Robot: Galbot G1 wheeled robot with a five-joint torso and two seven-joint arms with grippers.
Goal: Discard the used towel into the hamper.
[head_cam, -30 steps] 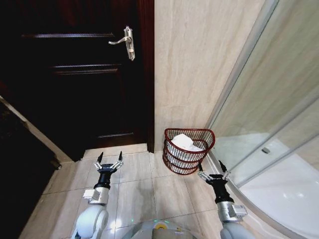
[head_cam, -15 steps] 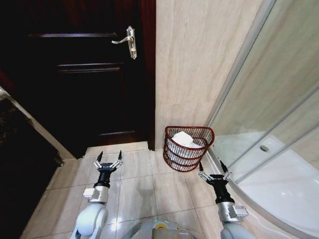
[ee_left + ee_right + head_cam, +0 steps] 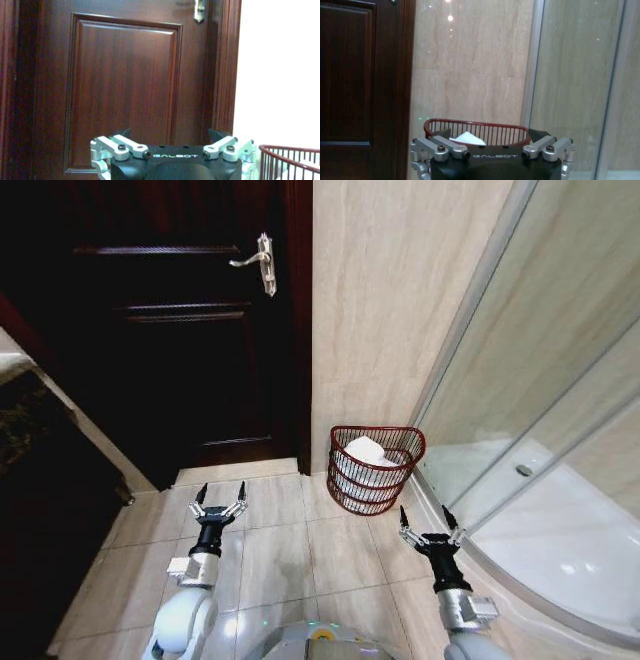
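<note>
Reddish-brown wire forms the hamper [image 3: 376,468], standing on the tiled floor [image 3: 300,550] just right of the frame's centre, in the corner between the beige wall [image 3: 390,310] and the glass shower enclosure [image 3: 540,430]. A white towel [image 3: 366,451] lies inside it, showing above the rim. In the lower left of the frame the left gripper [image 3: 218,501] hangs over the floor tiles with its fingers spread and nothing between them. In the lower right the right gripper [image 3: 431,522] is likewise spread and empty, near the hamper but apart from it. A dark wooden door [image 3: 170,330] with a metal lever handle [image 3: 257,260] fills the upper left.
</note>
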